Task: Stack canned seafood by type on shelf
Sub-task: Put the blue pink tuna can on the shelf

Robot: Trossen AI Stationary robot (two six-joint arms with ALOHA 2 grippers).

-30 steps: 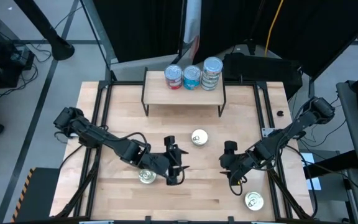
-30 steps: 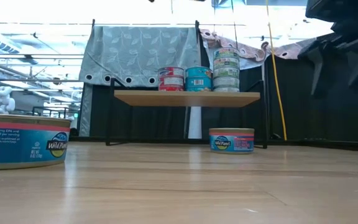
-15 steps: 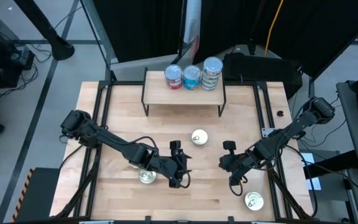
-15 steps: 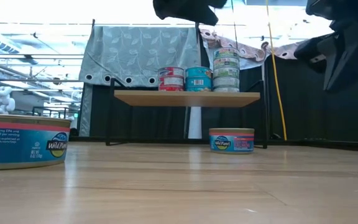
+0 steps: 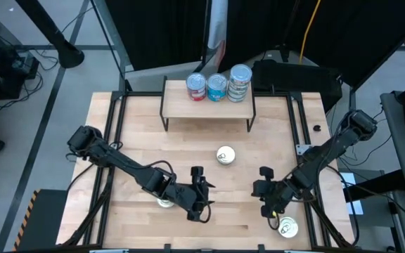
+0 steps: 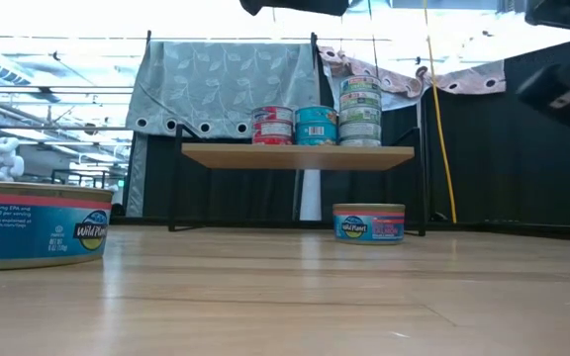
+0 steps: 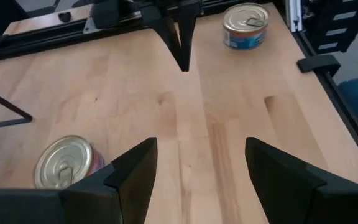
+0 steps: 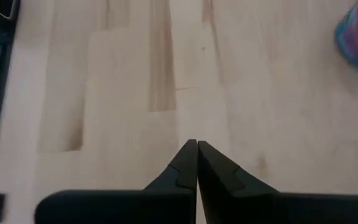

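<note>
Three tin stacks (image 5: 219, 86) stand on the shelf (image 5: 181, 106); both claws, left (image 5: 200, 196) and right (image 5: 266, 191), hover over the table (image 5: 139, 133).

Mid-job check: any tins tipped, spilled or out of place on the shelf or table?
Nothing stands out. Three stacks stand upright on the shelf; three loose tins sit flat, lids up, on the table. Left gripper is open and empty, right gripper shut.

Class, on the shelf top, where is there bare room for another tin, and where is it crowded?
The shelf is bare left of the red tins. The right half is crowded: red, blue and green stacks stand close together.
</note>
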